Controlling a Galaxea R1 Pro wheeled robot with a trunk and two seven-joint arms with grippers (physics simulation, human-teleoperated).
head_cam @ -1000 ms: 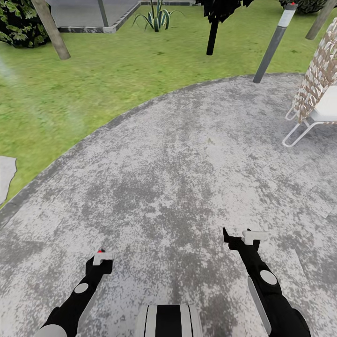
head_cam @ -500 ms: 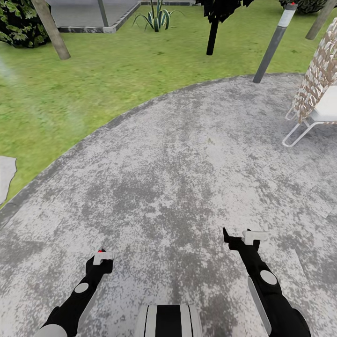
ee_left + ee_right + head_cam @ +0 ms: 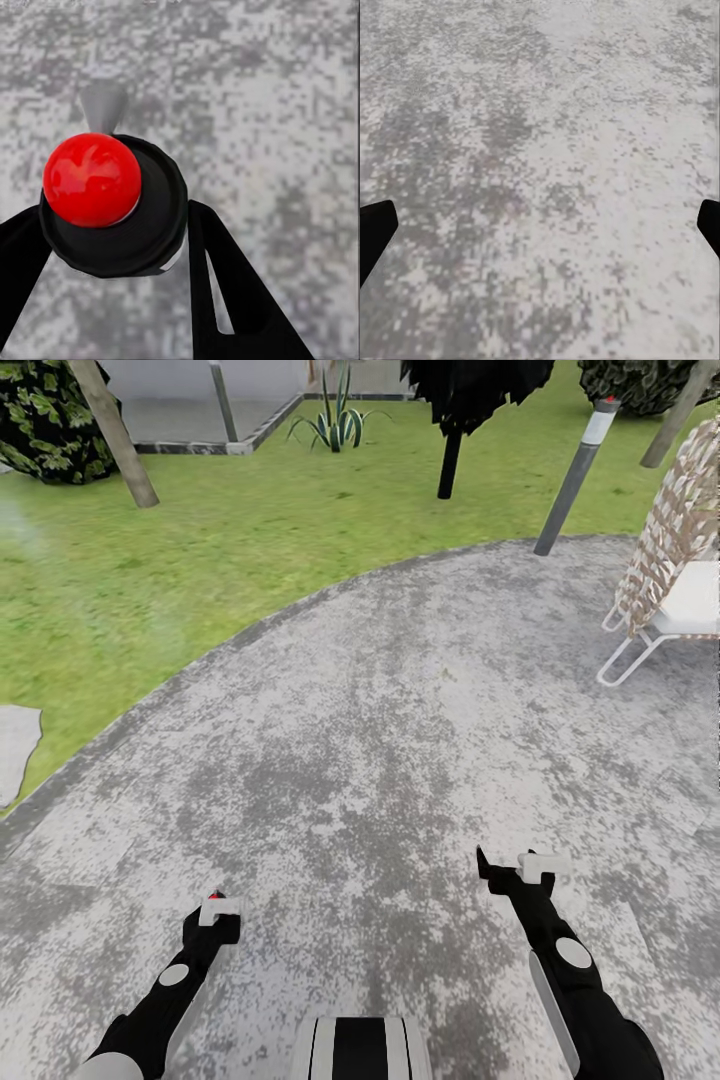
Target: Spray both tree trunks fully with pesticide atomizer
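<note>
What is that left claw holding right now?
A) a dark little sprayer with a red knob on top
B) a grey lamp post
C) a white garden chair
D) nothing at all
A: in the left wrist view the left gripper has its black fingers clamped around the pesticide atomizer, red knob uppermost.

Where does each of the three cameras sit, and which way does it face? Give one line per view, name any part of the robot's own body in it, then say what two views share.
Head view: on the robot's head, looking forward and down over grey paving toward the lawn; shows both arms, left gripper and right gripper.
Left wrist view: near the left gripper, facing the paving; black fingers clamp the pesticide atomizer.
Right wrist view: near the right gripper, facing paving; dark fingertips at both edges.
Shared: head and left wrist views both show the atomizer's red spot.
</note>
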